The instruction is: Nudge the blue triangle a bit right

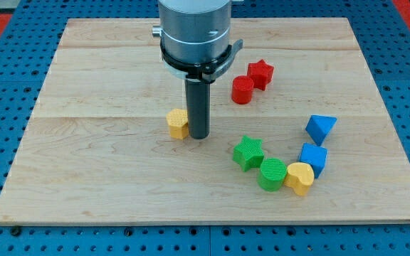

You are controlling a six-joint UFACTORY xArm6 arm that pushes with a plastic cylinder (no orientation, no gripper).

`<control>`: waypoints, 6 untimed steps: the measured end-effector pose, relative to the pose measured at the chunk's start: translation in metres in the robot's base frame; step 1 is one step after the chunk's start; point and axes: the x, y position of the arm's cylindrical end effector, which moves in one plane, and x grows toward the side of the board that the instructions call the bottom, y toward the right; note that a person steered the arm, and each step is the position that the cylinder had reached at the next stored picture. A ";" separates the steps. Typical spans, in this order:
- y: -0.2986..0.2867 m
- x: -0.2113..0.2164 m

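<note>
The blue triangle (pixel 321 128) lies on the wooden board (pixel 105 178) at the view's right. My tip (pixel 200 135) is near the board's middle, well to the left of the triangle. It stands right beside a yellow block (pixel 178 123), touching or nearly touching its right side. A blue cube (pixel 313 158) sits just below the triangle.
A red star (pixel 260 72) and a red cylinder (pixel 243 89) sit above and to the right of the tip. A green star (pixel 248 152), a green cylinder (pixel 272 174) and a yellow heart (pixel 300 178) form an arc with the blue cube at the lower right.
</note>
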 end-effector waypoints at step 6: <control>0.229 -0.033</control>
